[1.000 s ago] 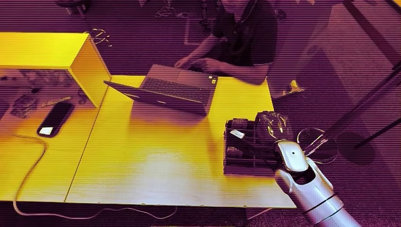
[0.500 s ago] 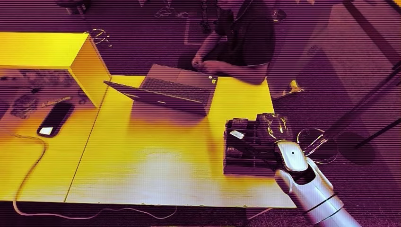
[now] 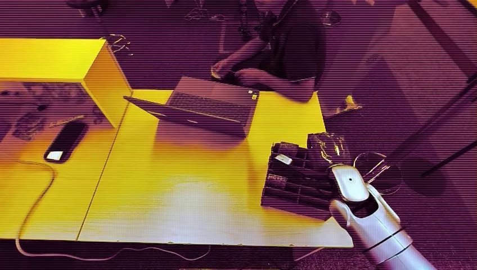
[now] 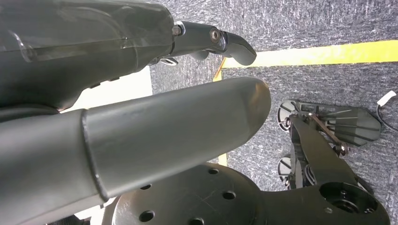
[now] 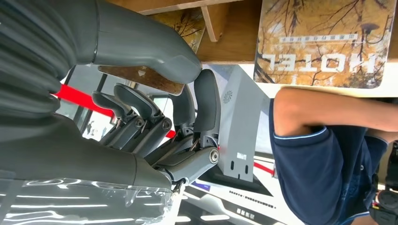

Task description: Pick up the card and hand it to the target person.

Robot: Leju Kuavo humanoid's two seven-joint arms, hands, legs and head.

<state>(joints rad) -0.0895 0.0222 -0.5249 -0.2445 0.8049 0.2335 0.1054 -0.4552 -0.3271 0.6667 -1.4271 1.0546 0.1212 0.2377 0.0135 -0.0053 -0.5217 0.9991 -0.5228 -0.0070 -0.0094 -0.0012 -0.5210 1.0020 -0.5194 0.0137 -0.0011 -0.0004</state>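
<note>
Right hand (image 5: 155,126) pinches a brown card (image 5: 141,79), thumb over curled fingers; left hand (image 4: 141,93) seemingly open, holding nothing.

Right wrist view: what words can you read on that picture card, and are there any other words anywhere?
"HOTEL" on the tree-patterned card, shown upside down.
A smaller line of print beside it on the same card: too small to read.
Small marks on the grey laptop: too blurred to read.

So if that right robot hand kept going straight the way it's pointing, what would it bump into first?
Probably the dark compartmented tray on the yellow table: the right robot hand reaches over its far corner, toward the seated person in the dark shirt. Depth is unclear.
</note>
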